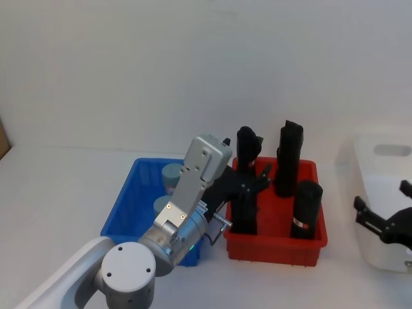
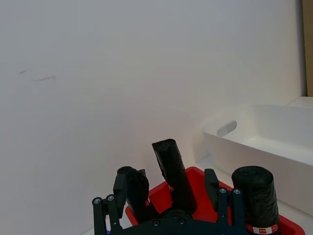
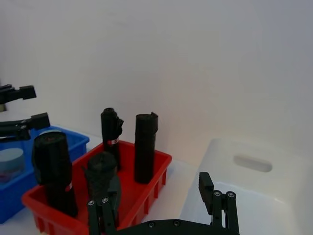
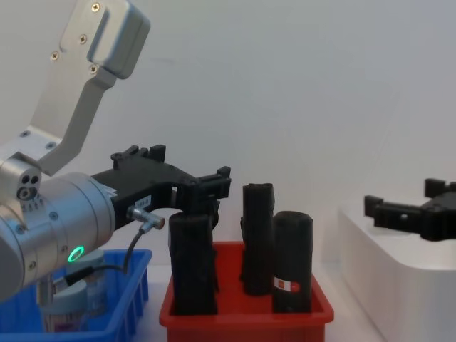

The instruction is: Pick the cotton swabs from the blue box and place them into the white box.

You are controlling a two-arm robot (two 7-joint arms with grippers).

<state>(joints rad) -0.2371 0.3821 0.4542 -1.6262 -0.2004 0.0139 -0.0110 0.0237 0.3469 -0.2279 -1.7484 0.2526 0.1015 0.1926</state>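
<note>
The blue box [image 1: 126,205] stands at the left with two cotton swabs jars, one [image 1: 174,174] behind the other [image 1: 163,205]; a jar [image 4: 73,306] also shows low in the chest view. My left gripper [image 1: 259,179] hangs open and empty above the red tray's left side, to the right of the blue box [image 4: 117,313]. The white box [image 1: 386,193] sits at the far right. My right gripper [image 1: 381,215] is open and empty at its near left wall. In the right wrist view my right gripper [image 3: 156,208] hovers by the white box [image 3: 254,196].
A red tray [image 1: 277,248] between the two boxes holds several tall black rolls, such as one [image 1: 306,209] at its front right. My left arm's silver elbow [image 1: 193,187] leans over the blue box. White table surface lies in front and behind.
</note>
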